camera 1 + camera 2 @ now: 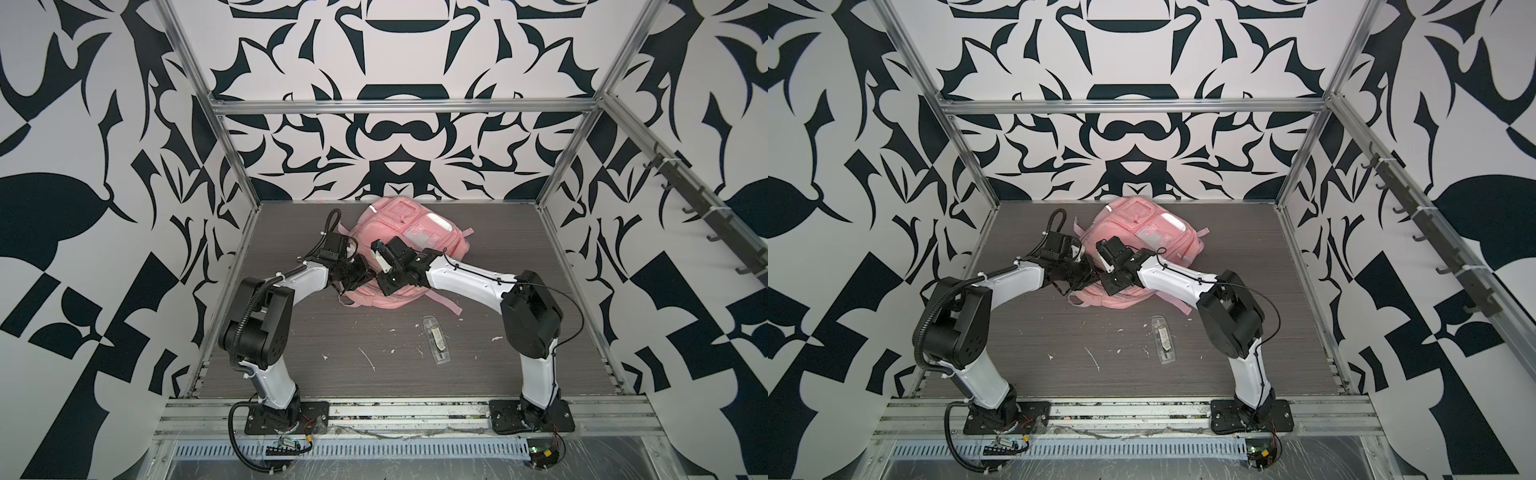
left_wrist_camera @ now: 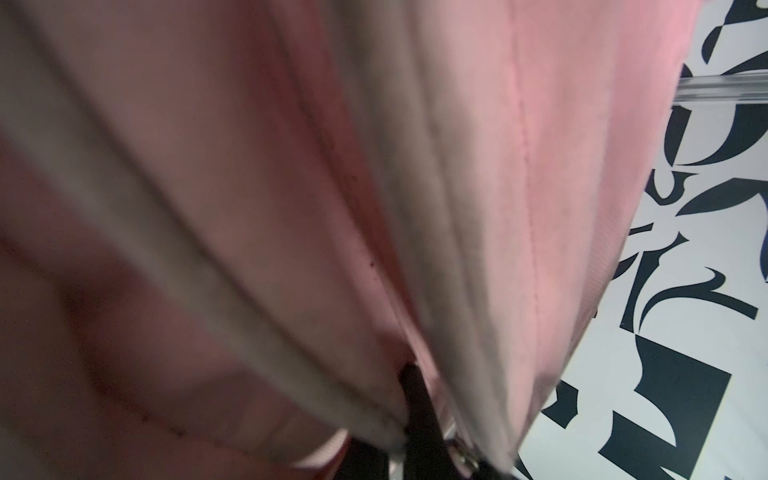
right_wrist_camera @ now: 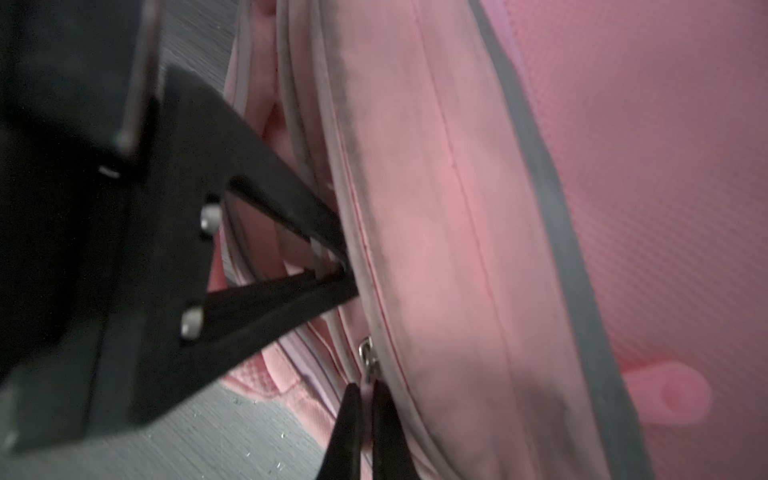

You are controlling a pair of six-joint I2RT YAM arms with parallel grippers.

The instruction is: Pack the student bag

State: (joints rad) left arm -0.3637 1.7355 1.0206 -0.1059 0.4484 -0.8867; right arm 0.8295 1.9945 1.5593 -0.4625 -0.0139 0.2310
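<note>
Robot test cell in a lab

An aluminium frame (image 1: 395,106) boxes in a grey tabletop (image 1: 291,332). Black-and-white patterned panels (image 1: 395,166) line the walls. A left arm (image 1: 257,316) and a right arm (image 1: 532,316) are bolted to a metal rail (image 1: 395,409) with exposed wiring.

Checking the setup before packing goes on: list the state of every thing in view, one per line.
student bag, lying on the table, gripped at its near edge.
left claw, shut on the student bag's edge.
right claw, shut on the zip pull.
zip pull, pinched in the right claw.
clear case, flat on the table, apart from the bag, untouched.
</note>
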